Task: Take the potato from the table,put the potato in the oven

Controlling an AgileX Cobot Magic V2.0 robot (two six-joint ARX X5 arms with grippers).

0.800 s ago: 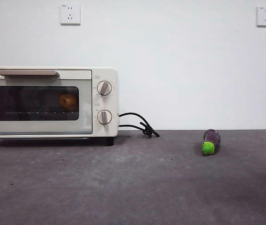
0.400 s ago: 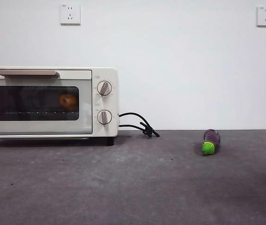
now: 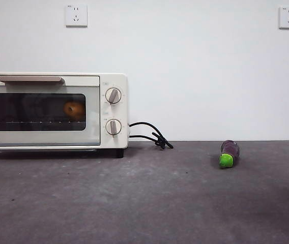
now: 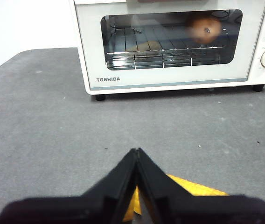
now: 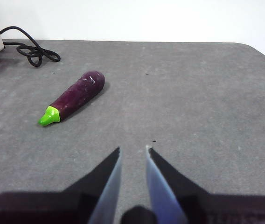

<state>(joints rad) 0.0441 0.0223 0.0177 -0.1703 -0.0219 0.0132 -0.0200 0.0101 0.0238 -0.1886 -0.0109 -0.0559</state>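
Potato [image 3: 74,110] still inside closed oven [image 3: 53,109], nothing moved.

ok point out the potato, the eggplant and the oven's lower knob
potato [image 3: 74,109]: front view, on its orange body behind the oven's glass door
eggplant [image 5: 76,95]: right wrist view, on its purple body
lower knob [image 3: 113,127]: front view, on the knob's face

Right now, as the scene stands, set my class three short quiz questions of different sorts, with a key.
1. True or false: the potato lies behind the shut door of the oven.
2. Which thing lies on the table? A. eggplant B. spoon C. cup
3. Fill in: the black cord trails from the oven's ___ side, seen from the front.

Key: 1 true. 2 A. 3 right.
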